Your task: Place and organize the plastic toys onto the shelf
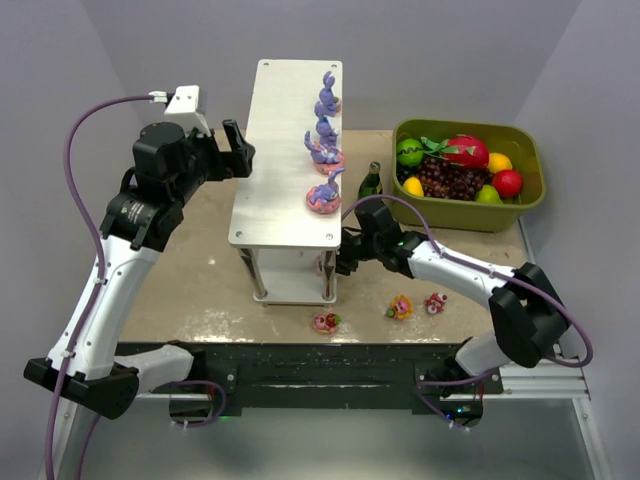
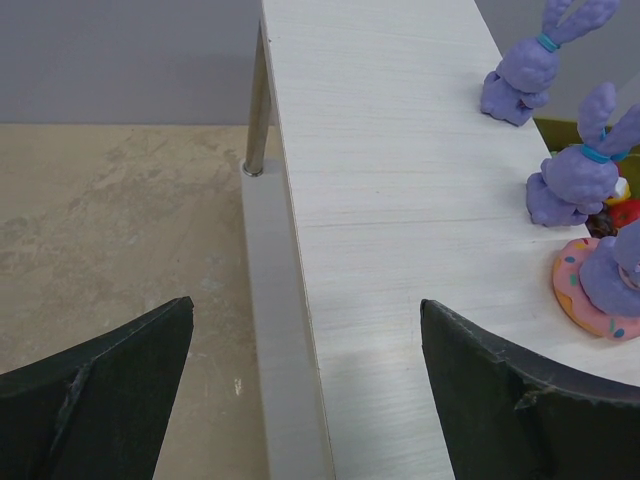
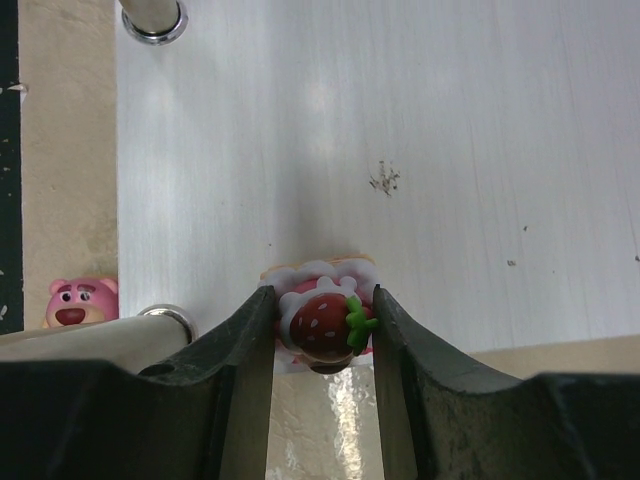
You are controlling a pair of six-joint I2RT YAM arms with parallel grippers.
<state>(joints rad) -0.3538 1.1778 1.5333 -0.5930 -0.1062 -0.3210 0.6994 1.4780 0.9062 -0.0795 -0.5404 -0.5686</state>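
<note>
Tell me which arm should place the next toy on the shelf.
Right: the right gripper is shut on a strawberry toy at the shelf's lower tier; the left gripper is open and empty.

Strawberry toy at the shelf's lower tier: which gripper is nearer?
Right. The right gripper is closed on the strawberry toy at the edge of the lower tier. The left gripper hangs open over the left edge of the top board, well away.
</note>
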